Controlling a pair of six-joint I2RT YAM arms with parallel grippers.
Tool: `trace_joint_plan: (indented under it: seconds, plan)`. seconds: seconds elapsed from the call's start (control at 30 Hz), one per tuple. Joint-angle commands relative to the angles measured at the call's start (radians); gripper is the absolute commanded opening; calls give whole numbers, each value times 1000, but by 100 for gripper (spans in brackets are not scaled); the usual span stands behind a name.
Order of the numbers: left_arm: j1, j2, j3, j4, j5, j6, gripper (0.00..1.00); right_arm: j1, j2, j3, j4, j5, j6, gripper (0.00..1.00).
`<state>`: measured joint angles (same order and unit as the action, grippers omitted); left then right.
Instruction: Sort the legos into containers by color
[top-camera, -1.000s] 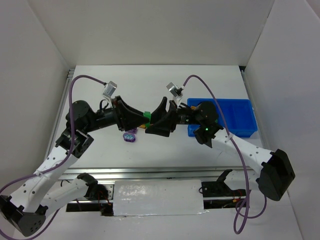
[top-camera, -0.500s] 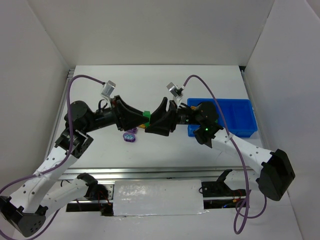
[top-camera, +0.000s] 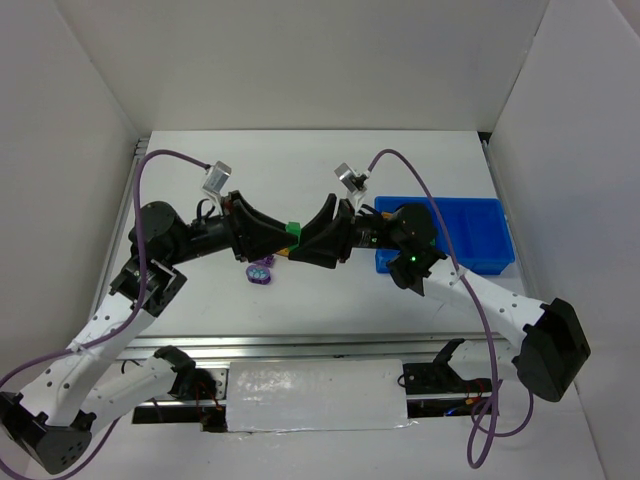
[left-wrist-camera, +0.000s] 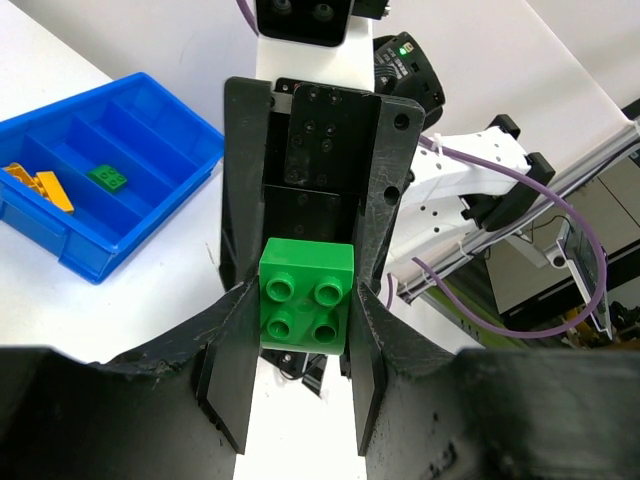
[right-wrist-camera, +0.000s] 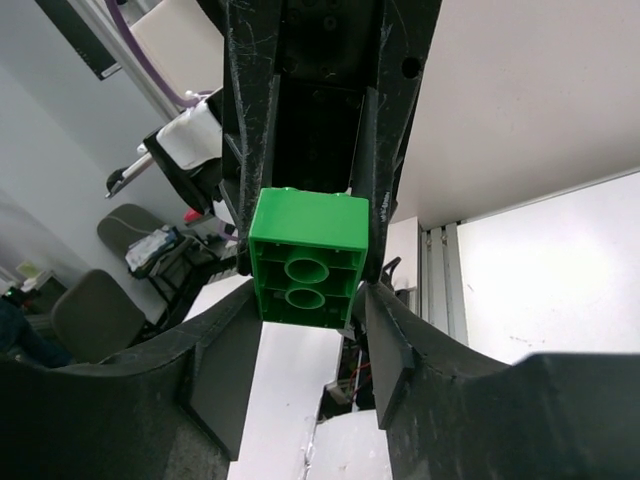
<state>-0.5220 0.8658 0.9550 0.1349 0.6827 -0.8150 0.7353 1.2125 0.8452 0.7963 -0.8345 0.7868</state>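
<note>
Glossy, square, four-studded green lego (left-wrist-camera: 305, 293) clamped in left hand (left-wrist-camera: 302, 335)

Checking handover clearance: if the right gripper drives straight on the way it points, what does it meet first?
The green brick: it sits dead ahead, already between the right gripper's jaws, clamped by the left gripper. Right behind it comes the left gripper's body. The remaining gap is unclear.

White counter (top-camera: 300, 160): matte surface, few faint specks. White enclosure panels (top-camera: 300, 60) stand at rear and both sides. Aluminium rail (top-camera: 300, 345) runs along near edge; white wrapped pad (top-camera: 315, 397) just below. Grey office chairs (right-wrist-camera: 95, 315) in background, blurred.
</note>
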Motion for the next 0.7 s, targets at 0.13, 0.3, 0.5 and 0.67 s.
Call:
trace_joint_plan:
  seconds: [0.13, 0.3, 0.5, 0.67]
  plan:
    - [-1, -25, -7, 51, 28, 2, 0, 6, -18, 48, 3, 43, -21, 48]
    - [-3, -30, -19, 49, 29, 7, 0, 6, -19, 54, -6, 51, -15, 47]
    - [-1, -37, -24, 45, 26, 11, 0, 6, -11, 66, -23, 55, -12, 4]
    - [-1, -45, -22, 37, 11, 14, 43, 6, -2, 51, -17, 26, -29, 0]
